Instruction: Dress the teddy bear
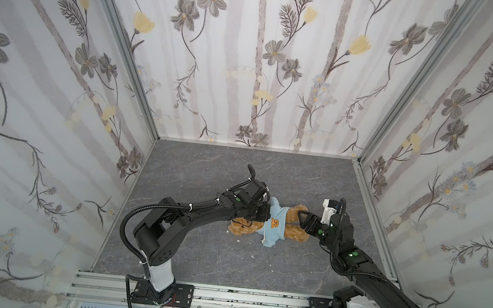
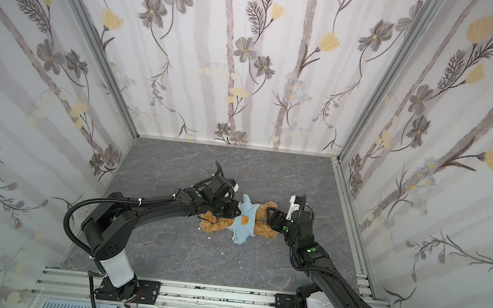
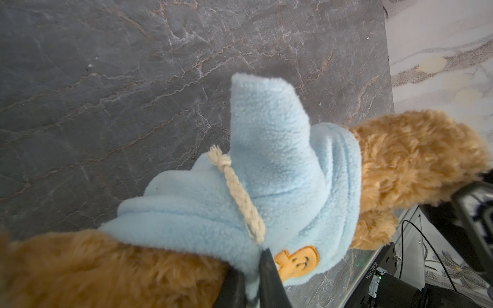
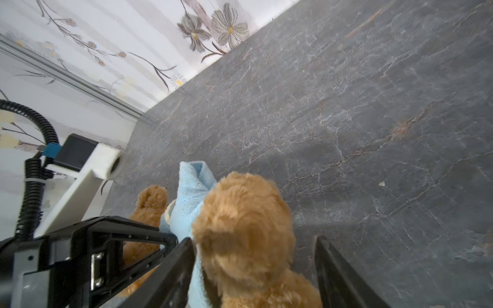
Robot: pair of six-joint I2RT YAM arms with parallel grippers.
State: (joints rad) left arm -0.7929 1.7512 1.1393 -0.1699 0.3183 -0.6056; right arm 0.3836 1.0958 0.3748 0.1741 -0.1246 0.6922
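left tool (image 3: pixel 249 264) clamped on blue top (image 1: pixel 275 226) | right tool (image 4: pixel 252 240) gapes around leg of teddy bear (image 1: pixel 245 227) | risk: unheld bear may slide with tugged top

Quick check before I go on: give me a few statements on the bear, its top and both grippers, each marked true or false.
1. The light-blue hooded top covers the teddy bear at the torso. True.
2. The left gripper is open and clear of the fabric. False: it is shut on the top's fabric near the collar.
3. The right gripper grips the bear's head. False: its jaws stand open around a leg.
4. The bear lies on the table, head toward the left arm's side. True.
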